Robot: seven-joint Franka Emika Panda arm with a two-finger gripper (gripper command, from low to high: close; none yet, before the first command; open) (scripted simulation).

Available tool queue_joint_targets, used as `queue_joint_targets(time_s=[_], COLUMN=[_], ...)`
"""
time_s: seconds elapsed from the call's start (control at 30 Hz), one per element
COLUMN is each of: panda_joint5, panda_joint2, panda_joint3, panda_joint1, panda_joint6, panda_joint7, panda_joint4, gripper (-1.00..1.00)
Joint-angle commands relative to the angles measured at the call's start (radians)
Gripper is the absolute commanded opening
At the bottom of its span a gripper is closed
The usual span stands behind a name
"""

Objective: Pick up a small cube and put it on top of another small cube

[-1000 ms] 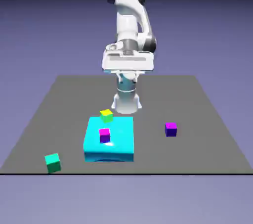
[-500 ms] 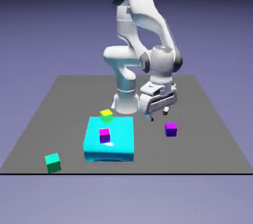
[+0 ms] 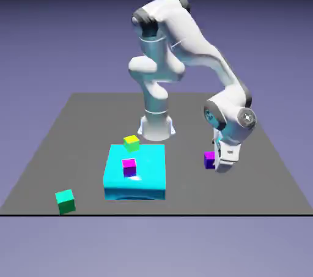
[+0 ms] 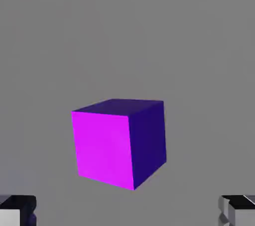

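Hovering beside the small violet-topped cube with dark purple-blue sides [image 3: 209,160], the white two-finger gripper [image 4: 127,211] has its jaws wide apart, with nothing between the fingertips. In the exterior view, the gripper overlaps that cube's right side; the cube rests on the dark grey flat table [image 3: 183,196], towards the right. The small teal-green cube [image 3: 65,202] sits at the table's near left. Between them lies the big cyan slab [image 3: 150,175], left of the middle, with a small hot-pink-topped cube [image 3: 129,167] on it and a small yellow-green cube [image 3: 131,143] at its far edge.
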Motion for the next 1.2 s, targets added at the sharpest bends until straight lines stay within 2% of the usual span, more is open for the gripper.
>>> queue_joint_targets(time_s=[0.0,0.2,0.43,0.93,1.03,1.17], panda_joint5=[-0.014,-0.105,-0.326,-0.914,-0.994,-1.121], panda_joint2=[0.036,0.254,0.507,1.051,1.089,1.116], panda_joint3=[0.025,0.176,0.318,0.592,0.599,0.455], panda_joint1=[-0.014,-0.097,-0.262,-0.682,-0.735,-0.744], panda_joint6=[-0.03,-0.205,-0.303,-0.404,-0.375,-0.297], panda_joint7=[-0.029,-0.202,-0.388,-0.771,-0.792,-0.791], panda_joint4=[0.011,0.075,0.05,-0.1,-0.144,-0.172], gripper=[0.0,0.0,0.0,0.0,0.0,0.0])
